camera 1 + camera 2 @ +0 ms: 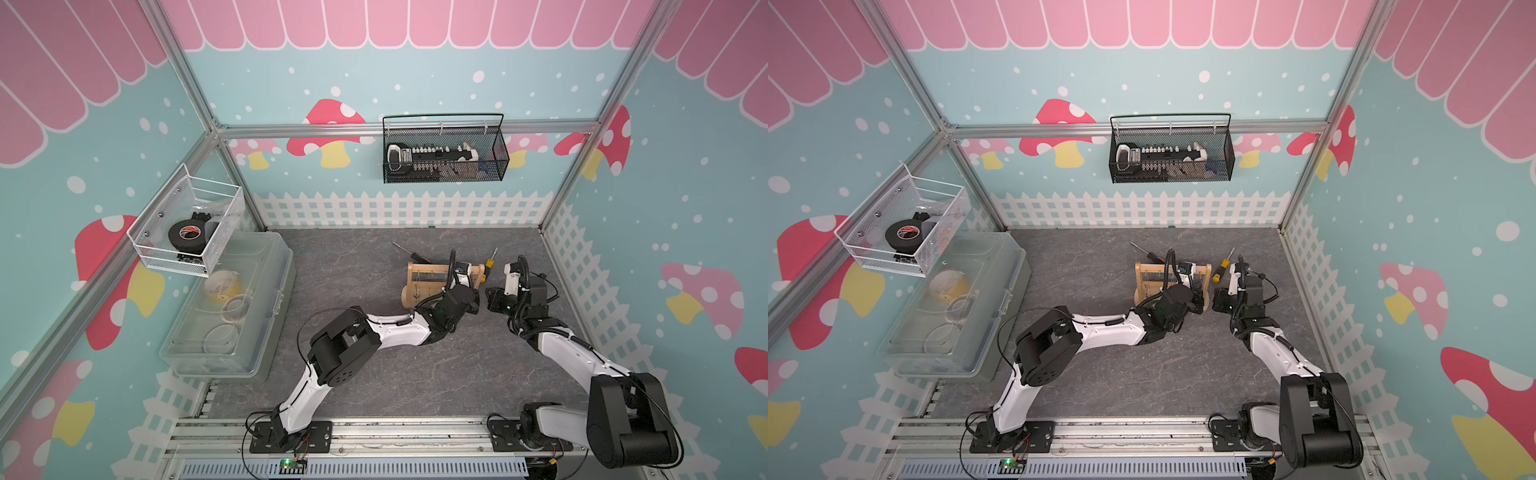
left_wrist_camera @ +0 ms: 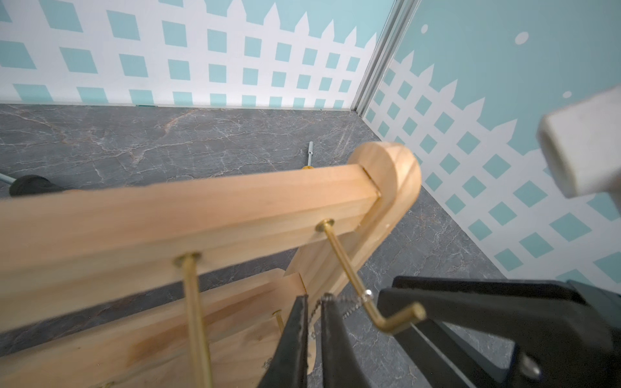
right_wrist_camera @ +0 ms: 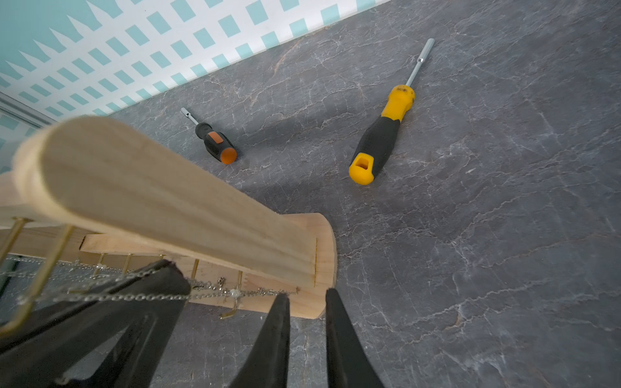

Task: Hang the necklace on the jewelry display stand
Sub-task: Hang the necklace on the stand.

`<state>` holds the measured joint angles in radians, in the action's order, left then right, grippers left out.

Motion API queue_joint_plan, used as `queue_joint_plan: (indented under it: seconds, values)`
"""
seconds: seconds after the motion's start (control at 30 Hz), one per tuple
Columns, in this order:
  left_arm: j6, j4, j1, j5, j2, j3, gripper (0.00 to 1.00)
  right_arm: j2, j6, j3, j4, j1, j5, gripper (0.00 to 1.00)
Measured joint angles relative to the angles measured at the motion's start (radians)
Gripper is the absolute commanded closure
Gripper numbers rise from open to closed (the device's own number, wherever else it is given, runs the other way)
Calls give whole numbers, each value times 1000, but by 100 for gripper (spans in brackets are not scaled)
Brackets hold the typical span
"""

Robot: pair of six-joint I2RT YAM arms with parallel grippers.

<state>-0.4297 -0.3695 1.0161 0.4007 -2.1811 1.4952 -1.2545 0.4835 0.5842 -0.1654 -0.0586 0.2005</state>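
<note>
The jewelry display stand (image 1: pixel 428 282) (image 1: pixel 1148 276) stands upright on the grey table behind both wrists. In the left wrist view the thin silver necklace (image 2: pixel 342 299) lies over an outer gold peg (image 2: pixel 349 272) on the top bar. It drops through the narrow gap of my left gripper (image 2: pixel 314 300), whose jaws are slightly parted around it. In the right wrist view the necklace (image 3: pixel 141 297) hangs down toward the stand's base (image 3: pixel 322 255). My right gripper (image 3: pixel 307 294) is only slightly open and holds nothing, beside the base. Its finger (image 2: pixel 487 312) shows just past the peg.
A yellow-and-black screwdriver (image 3: pixel 379 137) (image 1: pixel 490 264) and a black-and-orange one (image 3: pixel 218 144) lie behind the stand. A clear lidded box (image 1: pixel 232 307) sits at the left. A white wire basket (image 1: pixel 187 224) and a black mesh basket (image 1: pixel 444 153) hang on the walls.
</note>
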Motion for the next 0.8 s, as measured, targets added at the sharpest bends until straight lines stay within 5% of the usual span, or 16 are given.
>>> queue_joint_plan:
  seconds: [0.13,0.8]
  values:
    - [4,8,0,1,-5,4,100,0,0,0,0,0,0,80]
    - [-12,-10,2,-64,40,-97,100,0,0,0,0,0,0,80]
